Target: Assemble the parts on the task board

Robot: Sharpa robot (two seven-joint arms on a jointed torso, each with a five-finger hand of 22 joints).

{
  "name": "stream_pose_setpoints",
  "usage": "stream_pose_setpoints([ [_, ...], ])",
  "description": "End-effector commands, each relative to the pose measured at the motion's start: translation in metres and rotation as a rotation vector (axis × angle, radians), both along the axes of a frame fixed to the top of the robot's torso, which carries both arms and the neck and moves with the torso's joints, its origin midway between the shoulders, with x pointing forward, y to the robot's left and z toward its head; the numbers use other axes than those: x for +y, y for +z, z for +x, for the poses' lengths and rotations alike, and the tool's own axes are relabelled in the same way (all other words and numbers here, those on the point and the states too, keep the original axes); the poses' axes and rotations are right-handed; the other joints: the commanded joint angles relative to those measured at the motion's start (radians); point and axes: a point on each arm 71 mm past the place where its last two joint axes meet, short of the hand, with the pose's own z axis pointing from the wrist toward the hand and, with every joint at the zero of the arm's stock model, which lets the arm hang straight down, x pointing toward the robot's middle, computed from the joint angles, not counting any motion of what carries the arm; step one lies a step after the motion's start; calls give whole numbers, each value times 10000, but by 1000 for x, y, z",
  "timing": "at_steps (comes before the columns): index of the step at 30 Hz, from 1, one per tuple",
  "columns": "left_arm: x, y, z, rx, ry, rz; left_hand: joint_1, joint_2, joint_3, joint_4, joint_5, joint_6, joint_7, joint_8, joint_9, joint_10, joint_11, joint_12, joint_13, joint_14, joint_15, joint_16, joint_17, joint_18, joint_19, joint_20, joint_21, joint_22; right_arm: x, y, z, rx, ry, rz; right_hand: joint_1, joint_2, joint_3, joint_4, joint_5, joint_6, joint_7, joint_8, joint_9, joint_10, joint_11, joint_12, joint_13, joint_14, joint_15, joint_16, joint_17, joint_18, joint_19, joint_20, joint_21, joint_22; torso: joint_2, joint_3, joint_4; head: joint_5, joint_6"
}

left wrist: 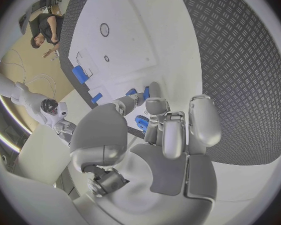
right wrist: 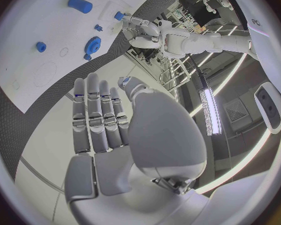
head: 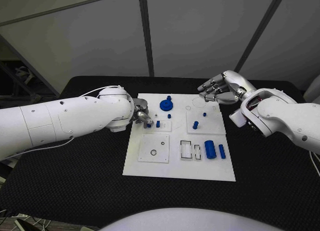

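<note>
The white task board (head: 179,166) lies in the middle of the black table. On it are a blue gear (head: 167,105), upright blue pegs (head: 158,124) (head: 195,125) and two blue cylinders (head: 210,149) lying near its right edge. My left hand (head: 141,117) is low over the board's left side, right beside the left peg. Its fingers (left wrist: 172,135) curl in and a small blue part (left wrist: 141,122) sits pinched between them and the thumb. My right hand (head: 219,89) hovers over the board's far right corner, holding nothing, its fingers (right wrist: 97,115) straight and side by side.
The board (left wrist: 128,30) has a square inset plate (head: 153,147) with round holes at its near left and rectangular slots (head: 190,150) beside the cylinders. Black matting (head: 70,192) surrounds the board. Grey wall panels stand behind the table.
</note>
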Motion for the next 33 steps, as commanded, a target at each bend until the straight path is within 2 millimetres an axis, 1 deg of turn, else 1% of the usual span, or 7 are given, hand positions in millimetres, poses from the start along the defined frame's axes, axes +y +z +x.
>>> stream_pose_setpoints([
  [1, 1, -4, -2, 294, -95, 171, -182, -7, -244, 111, -33, 90, 16, -68, -57, -39, 58, 53, 32, 918, -22, 40, 1887, -599, 222, -15, 42, 1696, 1, 2, 0, -76, 38, 9, -31, -19, 41, 7, 50, 9, 6, -28, 13, 54, 49, -32, -9, 44, 20, -59, 9, 104, 37, 13, -36, -17, 2, 3, -1, -6, 1],
  [3, 1, -4, -1, 286, -86, 183, -246, -2, -415, 198, -34, 112, 18, -82, -101, -46, 59, 55, 44, 918, -22, 39, 1888, -599, 226, -16, 43, 1700, 0, 2, 0, -78, 33, 9, -34, -20, 40, 8, 50, 9, 6, -29, 13, 54, 49, -32, -9, 44, 20, -59, 9, 104, 37, 13, -37, -17, 2, 1, 2, -8, 1],
  [5, 1, -4, -1, 265, -76, 202, -408, 16, -696, 390, -42, 152, 28, -97, -155, -49, 70, 62, 61, 918, -15, 38, 1887, -600, 231, -14, 39, 1703, 0, 2, 0, -75, 33, 7, -43, -22, 38, 12, 49, 7, 8, -30, 13, 53, 52, -33, -11, 44, 22, -62, 10, 103, 37, 14, -38, -17, 3, 4, 6, -19, 7],
  [14, 3, -3, 1, 156, -14, 240, -492, 97, -1174, 648, -29, 191, 31, -133, -268, -72, 74, 60, 84, 919, -15, 38, 1891, -600, 238, -13, 23, 1706, 1, 1, 0, -55, 43, -1, -43, -22, 38, 12, 49, 7, 8, -30, 13, 53, 52, -33, -11, 44, 22, -62, 10, 103, 37, 14, -38, -17, 0, -4, 3, -13, 4],
  [17, 4, -3, 2, 108, 19, 223, -579, 90, -1430, 809, -28, 214, 38, -145, -317, -76, 80, 64, 102, 919, -9, 37, 1890, -600, 242, -10, 17, 1708, 1, 1, 0, -47, 47, -5, -58, -26, 34, 20, 49, 2, 12, -33, 12, 49, 56, -37, -14, 42, 25, -67, 10, 102, 36, 15, -42, -19, -6, -6, 4, -23, 3],
  [26, 7, -1, 3, -259, 247, 4, -669, 135, -2429, 1375, -26, 274, 28, -165, -472, -85, 76, 59, 142, 921, -13, 38, 1899, -599, 257, -14, 0, 1712, 0, 1, 0, -34, 33, -18, -58, -26, 34, 20, 49, 2, 12, -33, 12, 49, 56, -37, -14, 42, 25, -67, 10, 102, 36, 15, -42, -19, -11, -10, -12, -47, 95],
  [33, 12, 3, 3, -665, 592, -347, -546, 96, -3167, 1771, -28, 286, 19, -159, -563, -97, 67, 32, 139, 920, -26, 36, 1900, -592, 260, -25, -57, 1702, 0, 1, 1, -25, 40, -28, -63, -26, 36, 22, 51, -2, 12, -35, 11, 47, 56, -39, -17, 40, 27, -71, 11, 101, 35, 16, -45, -19, -15, -3, 3, -71, 140],
])
